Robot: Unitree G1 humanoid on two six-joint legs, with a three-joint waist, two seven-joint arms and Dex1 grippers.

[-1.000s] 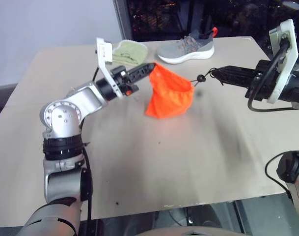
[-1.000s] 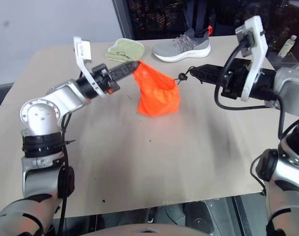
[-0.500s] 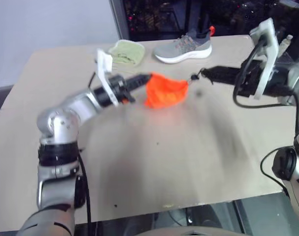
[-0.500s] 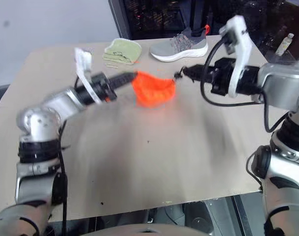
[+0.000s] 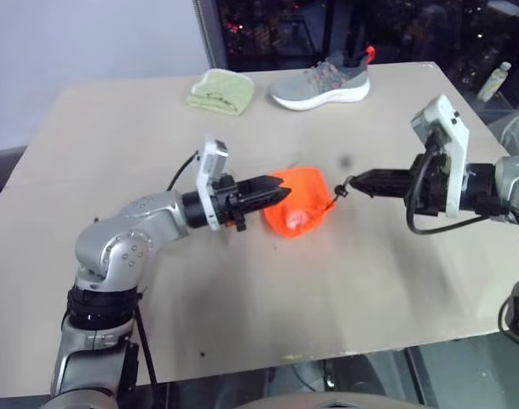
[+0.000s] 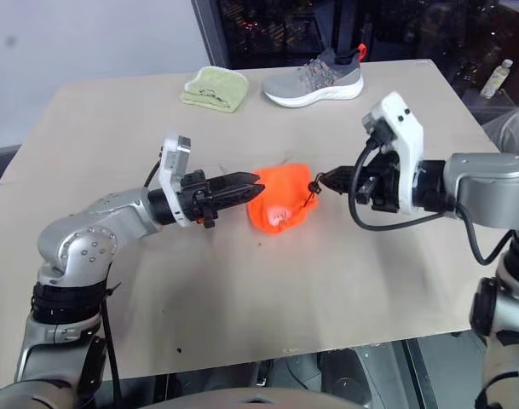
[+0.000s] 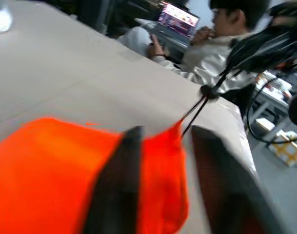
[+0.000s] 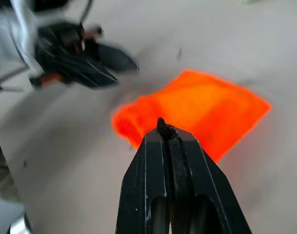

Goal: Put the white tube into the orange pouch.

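Note:
The orange pouch (image 5: 302, 207) lies slumped on the table (image 5: 242, 298) between my two grippers. My left gripper (image 5: 280, 191) points at the pouch's left rim. In the left wrist view its fingers (image 7: 114, 190) stand apart with a fold of orange fabric between them. My right gripper (image 5: 354, 181) is shut on the thin black cord (image 7: 199, 105), which runs taut to the pouch's right corner. The white tube is hidden. A pale spot (image 6: 279, 215) shows on the pouch's near side, and I cannot tell what it is.
A grey shoe (image 5: 320, 85) and a folded light-green cloth (image 5: 221, 91) lie at the table's far edge. A small pale bottle (image 5: 492, 81) stands beyond the far right corner. A seated person (image 7: 211, 53) shows past the table in the left wrist view.
Both arms came down and nearer, bringing the pouch from hanging in the air to resting on the table. The left gripper's fingers have parted from their grip on the rim.

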